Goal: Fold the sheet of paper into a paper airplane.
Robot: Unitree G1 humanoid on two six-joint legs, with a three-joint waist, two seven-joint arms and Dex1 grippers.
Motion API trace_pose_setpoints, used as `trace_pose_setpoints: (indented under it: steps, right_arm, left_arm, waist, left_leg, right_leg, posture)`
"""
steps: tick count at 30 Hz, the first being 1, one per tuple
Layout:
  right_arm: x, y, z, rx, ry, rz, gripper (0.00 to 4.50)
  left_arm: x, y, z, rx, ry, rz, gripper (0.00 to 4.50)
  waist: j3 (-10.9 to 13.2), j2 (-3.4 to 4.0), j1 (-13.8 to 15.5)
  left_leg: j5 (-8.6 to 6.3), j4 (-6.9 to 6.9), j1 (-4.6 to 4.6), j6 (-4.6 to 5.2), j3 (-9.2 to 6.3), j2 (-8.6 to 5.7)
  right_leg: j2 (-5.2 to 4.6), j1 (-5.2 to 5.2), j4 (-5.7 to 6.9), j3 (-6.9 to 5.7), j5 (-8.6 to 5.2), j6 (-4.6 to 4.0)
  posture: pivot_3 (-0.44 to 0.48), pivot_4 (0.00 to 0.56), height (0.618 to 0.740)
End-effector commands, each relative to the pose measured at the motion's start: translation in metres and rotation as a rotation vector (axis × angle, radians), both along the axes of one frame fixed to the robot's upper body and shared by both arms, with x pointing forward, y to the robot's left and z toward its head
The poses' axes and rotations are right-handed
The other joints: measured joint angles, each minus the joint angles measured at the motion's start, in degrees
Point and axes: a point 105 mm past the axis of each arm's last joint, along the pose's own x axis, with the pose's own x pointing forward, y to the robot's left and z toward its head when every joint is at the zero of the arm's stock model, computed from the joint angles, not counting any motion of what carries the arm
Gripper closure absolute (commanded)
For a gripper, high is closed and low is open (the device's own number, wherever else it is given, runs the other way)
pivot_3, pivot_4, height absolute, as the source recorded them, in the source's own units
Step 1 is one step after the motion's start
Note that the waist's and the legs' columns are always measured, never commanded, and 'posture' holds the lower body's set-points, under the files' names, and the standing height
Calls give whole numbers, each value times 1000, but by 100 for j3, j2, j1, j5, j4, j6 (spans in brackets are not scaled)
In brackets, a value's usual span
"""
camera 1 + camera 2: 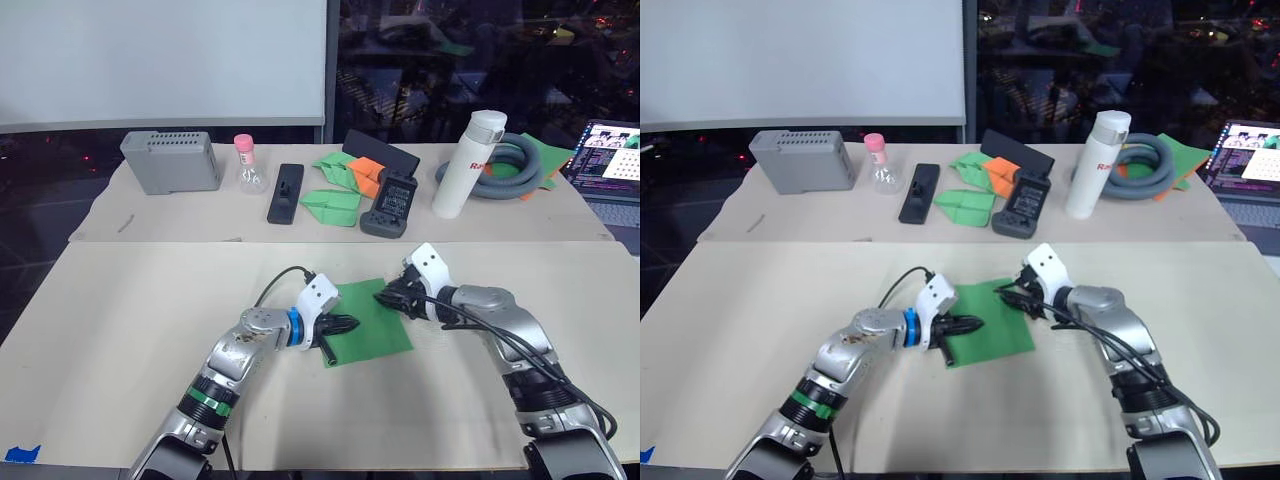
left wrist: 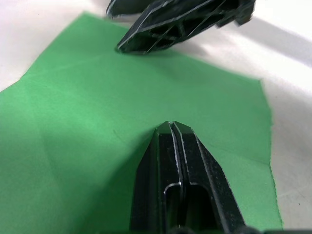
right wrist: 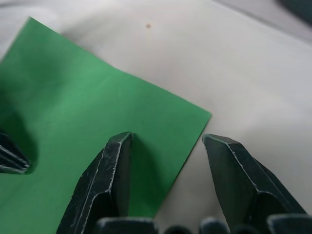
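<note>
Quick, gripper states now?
Left gripper: shut, tips pressing on the sheet of paper.
Right gripper: open, one finger over the sheet's edge.

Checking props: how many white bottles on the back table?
1. The white bottle stands upright at the back table's right side, beside the grey coiled hose. Others may be hidden.

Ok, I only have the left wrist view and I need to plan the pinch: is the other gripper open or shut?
Observer: Open. The right gripper has one finger over the sheet of paper and the other past its edge, over the table.
Operator: And is the sheet folded yet?
Observer: No, it lies flat and unfolded, with the shut left gripper pointing onto its left side.
</note>
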Motion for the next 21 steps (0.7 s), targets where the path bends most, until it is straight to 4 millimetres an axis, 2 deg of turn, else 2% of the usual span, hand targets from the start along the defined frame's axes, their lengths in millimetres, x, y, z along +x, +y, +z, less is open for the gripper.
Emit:
trace_pose_setpoints:
  steps: [1, 10, 17, 21]
  right_arm:
    - [6, -4, 9, 59, -2, -31, 1891]
    - [-5, 2, 9, 224, 154, -23, 1891]
    - [-4, 3, 15, 249, 151, -19, 1891]
    - [-3, 2, 13, 176, 109, -3, 3025]
  left_arm:
    - [-3, 1, -15, 45, 35, 11, 4500]
    - [-2, 2, -15, 47, 31, 19, 4500]
    - [0, 1, -14, 45, 26, 19, 4500]
    - [1, 1, -14, 44, 25, 22, 4500]
  waist:
    - [0, 0, -1]
    - [0, 0, 0]
    - [0, 0, 1]
    - [0, 0, 1]
  left_leg:
    - [0, 0, 0, 0, 0, 0]
    - [0, 0, 1, 1, -1, 1]
    - [-1, 0, 1, 1, -1, 0]
    - [-1, 0, 0, 2, -1, -1]
  right_leg:
    - [0, 0, 1, 0, 0, 0]
    - [-1, 2, 4, 0, 0, 0]
    - [-2, 2, 4, 0, 0, 0]
    - [-2, 1, 4, 0, 0, 0]
  posture:
    - [0, 150, 740]
    - [0, 150, 740]
    - [0, 150, 740]
    - [0, 150, 740]
